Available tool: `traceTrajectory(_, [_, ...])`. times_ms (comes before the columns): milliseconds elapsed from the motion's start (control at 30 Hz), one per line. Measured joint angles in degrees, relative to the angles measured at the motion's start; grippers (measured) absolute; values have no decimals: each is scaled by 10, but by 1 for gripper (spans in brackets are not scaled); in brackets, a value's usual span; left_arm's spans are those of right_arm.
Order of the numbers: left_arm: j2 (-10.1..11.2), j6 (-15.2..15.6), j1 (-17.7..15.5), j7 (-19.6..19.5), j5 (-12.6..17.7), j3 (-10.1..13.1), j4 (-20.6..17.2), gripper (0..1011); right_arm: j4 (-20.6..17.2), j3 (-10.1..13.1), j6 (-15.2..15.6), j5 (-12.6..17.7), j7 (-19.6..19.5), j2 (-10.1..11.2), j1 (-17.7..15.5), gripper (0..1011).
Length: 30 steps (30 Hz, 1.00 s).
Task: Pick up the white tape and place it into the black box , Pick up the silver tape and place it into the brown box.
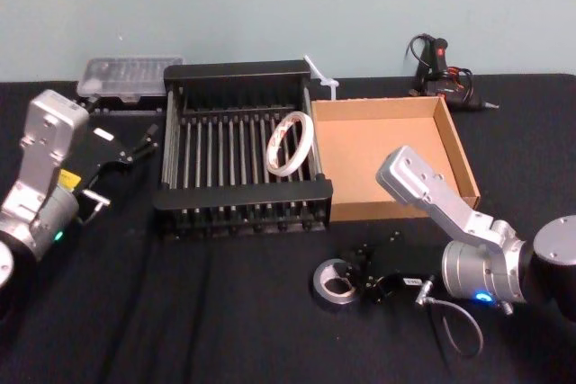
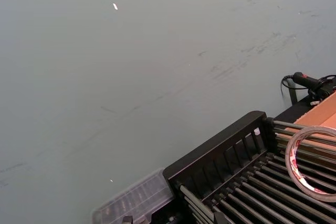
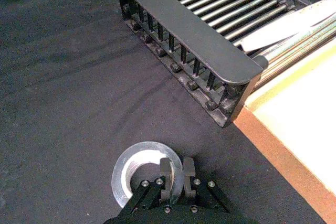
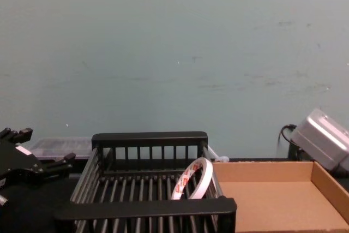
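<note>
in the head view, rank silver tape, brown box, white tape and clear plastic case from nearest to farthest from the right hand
From the right hand, low on the table at the robot's right:
1. silver tape: at the fingertips, just left of the hand.
2. brown box: just behind the hand.
3. white tape: leaning inside the black box, at its right side.
4. clear plastic case: far back left corner.

A black-clothed bench (image 1: 225,312) carries a black slatted plastic crate (image 1: 243,206), shallow brown cardboard tray (image 1: 387,209), small grey-silver tape roll (image 1: 333,283) and clear plastic case (image 1: 126,75).

Head looks down, chest level; both share black box (image 1: 241,150).
</note>
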Motion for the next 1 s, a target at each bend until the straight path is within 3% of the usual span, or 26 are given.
traceTrajectory(700, [0,0,0,0,0,0,0,1001,0,1,-11,-1,8,4,0,151])
traceTrajectory(1000, [0,0,0,0,0,0,0,1001,-22,31,-16,18,-4,16,-12,151])
